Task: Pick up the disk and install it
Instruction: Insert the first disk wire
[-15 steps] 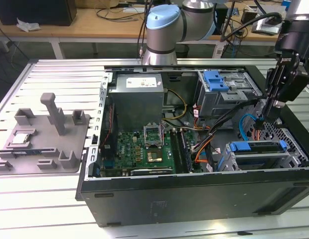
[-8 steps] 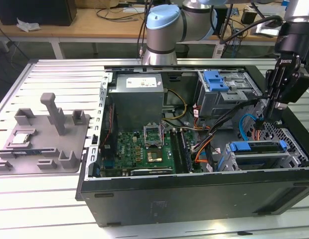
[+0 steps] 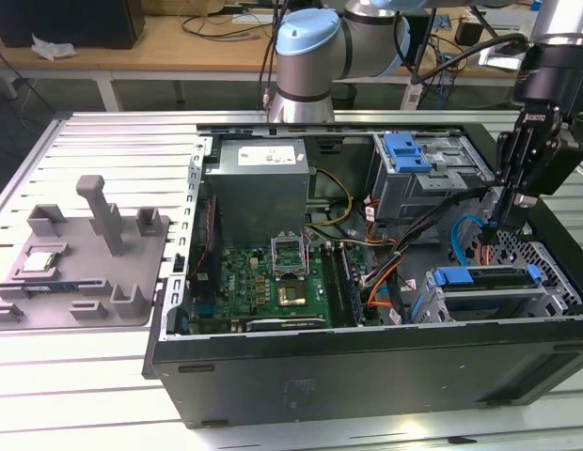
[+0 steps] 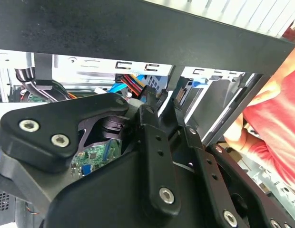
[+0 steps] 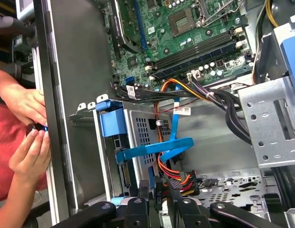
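Your disk (image 3: 484,278) lies inside the computer case (image 3: 367,362) at lower right of the exterior view. Its long axis runs left-right and its blue rail edge faces up. Just above and behind it hangs your gripper (image 3: 507,214); you can't tell if it is clenched or released.

This is a robotics lab or electronics workshop: an industrial robot arm (image 3: 310,56) stands at the far edge of a ribbed aluminium table (image 3: 85,395). Its end effector (image 3: 503,224) hangs over an open desktop computer case (image 3: 367,366) lying on its side, with motherboard (image 3: 273,282), drive cage (image 3: 423,178) and coloured cables (image 5: 185,90) exposed. Beside the case sits a grey moulded parts fixture (image 3: 85,254), a wooden table (image 3: 179,42) behind carries loose wires and equipment, and in the first wrist view a person's hand (image 5: 31,154) is just outside the case's wall
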`<state>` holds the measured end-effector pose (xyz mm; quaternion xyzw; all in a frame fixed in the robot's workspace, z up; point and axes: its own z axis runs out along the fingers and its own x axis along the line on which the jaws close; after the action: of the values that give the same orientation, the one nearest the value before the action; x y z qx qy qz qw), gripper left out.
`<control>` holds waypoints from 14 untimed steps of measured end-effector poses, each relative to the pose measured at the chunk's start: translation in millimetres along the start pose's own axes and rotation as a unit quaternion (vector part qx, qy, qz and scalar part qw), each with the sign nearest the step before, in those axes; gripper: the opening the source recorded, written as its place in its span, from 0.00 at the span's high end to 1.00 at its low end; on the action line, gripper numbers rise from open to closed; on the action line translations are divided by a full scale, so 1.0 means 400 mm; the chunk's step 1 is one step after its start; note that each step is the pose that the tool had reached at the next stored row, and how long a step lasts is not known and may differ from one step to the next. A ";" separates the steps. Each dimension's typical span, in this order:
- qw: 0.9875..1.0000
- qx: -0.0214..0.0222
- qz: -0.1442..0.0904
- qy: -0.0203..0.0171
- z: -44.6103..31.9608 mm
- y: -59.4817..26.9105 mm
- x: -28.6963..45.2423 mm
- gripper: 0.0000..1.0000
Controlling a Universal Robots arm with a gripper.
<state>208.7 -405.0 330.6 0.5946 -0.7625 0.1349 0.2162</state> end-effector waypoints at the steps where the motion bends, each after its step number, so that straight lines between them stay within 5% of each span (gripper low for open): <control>1: 1.000 0.000 0.000 -0.001 0.000 0.000 0.000 0.71; 6: 1.000 -0.001 -0.001 -0.004 0.000 0.000 0.000 0.73; 7: 1.000 -0.001 -0.001 -0.004 0.000 0.000 0.000 0.84; 14: 1.000 0.000 -0.002 -0.005 0.003 0.020 0.004 0.84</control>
<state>200.4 -405.0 330.8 0.5965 -0.7625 0.1320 0.2127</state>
